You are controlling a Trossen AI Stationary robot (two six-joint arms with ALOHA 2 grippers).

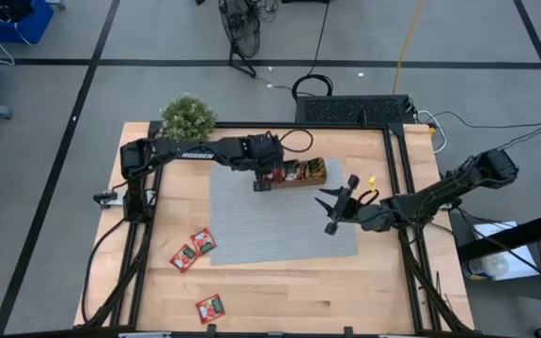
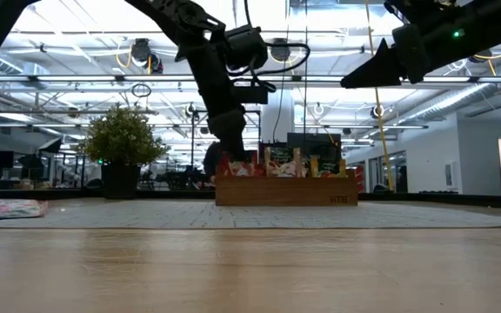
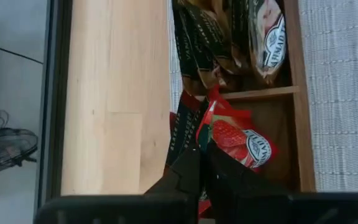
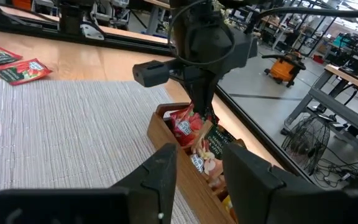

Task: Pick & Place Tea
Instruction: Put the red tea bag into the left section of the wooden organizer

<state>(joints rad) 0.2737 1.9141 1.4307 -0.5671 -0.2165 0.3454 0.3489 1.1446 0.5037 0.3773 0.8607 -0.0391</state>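
High view: the left gripper (image 1: 262, 180) hangs over the end of the brown three-compartment wooden tray (image 1: 301, 184) nearest the left arm, at the 12 o'clock edge of the grey woven mat (image 1: 270, 225). The right gripper (image 1: 332, 208), fingers apart and empty, waits over the mat at about 4 o'clock from the tray. This view shows the loose tea — three red square packets (image 1: 193, 246) on the bare light wooden table (image 1: 280, 291) around 7 o'clock, off the mat — and white lettering on the left arm, too small to read. A small green potted shrub (image 1: 188, 116) stands at the table's 11 o'clock corner.

Low view: the tray stands side-on (image 2: 285, 190), packets upright inside it; the left gripper (image 2: 231, 149) dips to its end.

Left wrist view: the left gripper's fingertips (image 3: 202, 163) stand almost together, pinching the edge of a red strawberry-printed tea packet (image 3: 238, 140) inside the tray's end compartment — whether they grip firmly cannot be told. Dark green packets (image 3: 197, 43) fill the next compartment. A pale oval label is printed on the wrappers; its wording reads AHMAD.

Right wrist view: the right gripper (image 4: 197, 165) is open, looking toward the left gripper (image 4: 197, 115) lowered into the tray.
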